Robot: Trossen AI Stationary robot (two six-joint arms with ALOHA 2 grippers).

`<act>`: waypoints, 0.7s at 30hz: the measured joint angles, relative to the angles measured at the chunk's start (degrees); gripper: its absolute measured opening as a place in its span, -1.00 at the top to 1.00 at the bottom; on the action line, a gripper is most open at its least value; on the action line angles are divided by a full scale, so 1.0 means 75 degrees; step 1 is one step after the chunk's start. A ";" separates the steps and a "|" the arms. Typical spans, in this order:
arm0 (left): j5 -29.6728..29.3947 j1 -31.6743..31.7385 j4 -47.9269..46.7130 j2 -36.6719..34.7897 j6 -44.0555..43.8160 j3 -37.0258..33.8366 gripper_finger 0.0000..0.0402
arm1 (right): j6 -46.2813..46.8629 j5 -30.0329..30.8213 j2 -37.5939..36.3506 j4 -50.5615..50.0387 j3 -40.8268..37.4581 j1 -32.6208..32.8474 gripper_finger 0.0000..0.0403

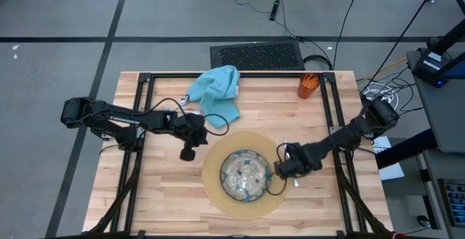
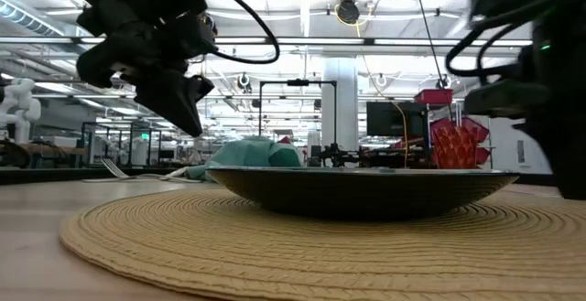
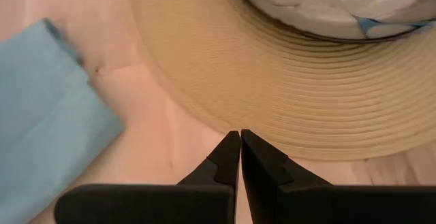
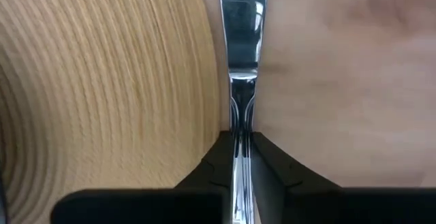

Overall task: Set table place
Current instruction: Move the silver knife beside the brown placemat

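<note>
**A:** What had been laid out so far?

**B:** A round tan mat [image 1: 218, 188] lay on the wooden surface [image 1: 160, 203], near its front edge, and a patterned glass bowl [image 1: 245, 172] sat in the mat's middle. Those two looked placed.

**A:** And the arms?

**B:** The right gripper [image 4: 241, 142] was just beside the mat's right edge, its fingers pinching the handle of a silver piece of cutlery [image 4: 242, 40]. I couldn't tell whether it was knife, fork or spoon. It hung over bare wood alongside the mat. The left gripper [image 3: 240, 139] hovered left of the mat with its fingers pressed together, holding nothing.

**A:** What remained?

**B:** I'd judge most of it. The teal napkin [image 1: 216, 94] lay rumpled toward the back of the surface, its near corner close to the mat. The small orange cup [image 1: 308, 86] stood at the back right. No other cutlery showed beside the mat.
</note>
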 joint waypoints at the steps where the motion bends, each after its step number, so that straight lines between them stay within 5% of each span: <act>1: 0.0077 -0.0006 -0.0002 0.0000 0.0022 0.0000 1.00 | 0.0246 0.0001 0.0000 -0.0003 0.0000 0.0146 0.93; 8: 0.0280 -0.0011 0.0006 0.0000 0.0054 0.0000 1.00 | 0.1766 0.0135 0.0003 0.0323 -0.0003 0.1048 0.93; 21: 0.0306 -0.0025 0.0036 0.0000 0.0046 0.0000 1.00 | 0.1817 0.0227 0.0009 0.0315 0.0000 0.1092 0.86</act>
